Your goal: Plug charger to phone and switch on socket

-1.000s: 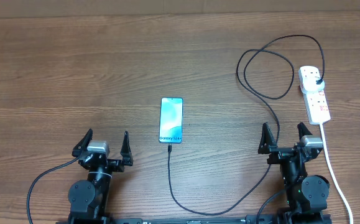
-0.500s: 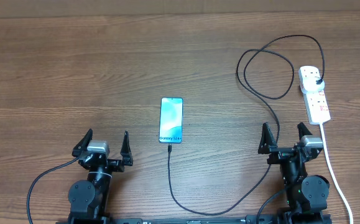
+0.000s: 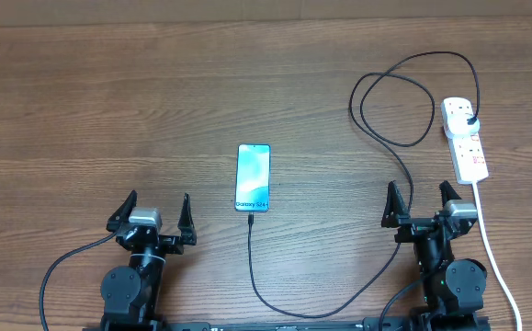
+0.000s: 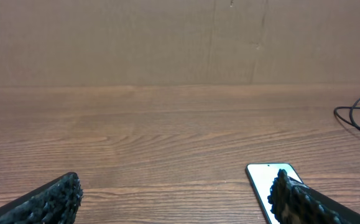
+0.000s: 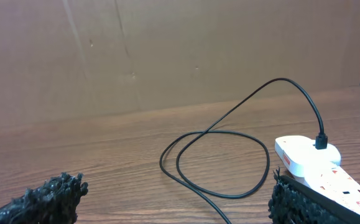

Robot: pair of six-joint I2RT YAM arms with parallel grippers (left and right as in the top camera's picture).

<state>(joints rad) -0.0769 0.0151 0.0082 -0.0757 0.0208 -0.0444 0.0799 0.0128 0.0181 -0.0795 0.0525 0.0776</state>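
Observation:
The phone point(image 3: 253, 176) lies flat at the table's middle, screen lit blue-teal; it also shows in the left wrist view point(image 4: 268, 182). The black charger cable point(image 3: 400, 147) runs from its plug point(image 3: 469, 120) in the white socket point(image 3: 464, 138), loops, passes the right arm and curves back until its tip point(image 3: 250, 219) meets the phone's bottom edge. In the right wrist view the cable point(image 5: 229, 132) loops before the socket point(image 5: 310, 158). My left gripper point(image 3: 154, 214) is open and empty, left of the phone. My right gripper point(image 3: 422, 203) is open and empty, near the socket.
The socket's thick white cord point(image 3: 495, 253) runs down the right side, past the right arm, to the front edge. A brown cardboard wall point(image 4: 167, 37) stands behind the table. The wooden tabletop point(image 3: 109, 110) is bare at the left and back.

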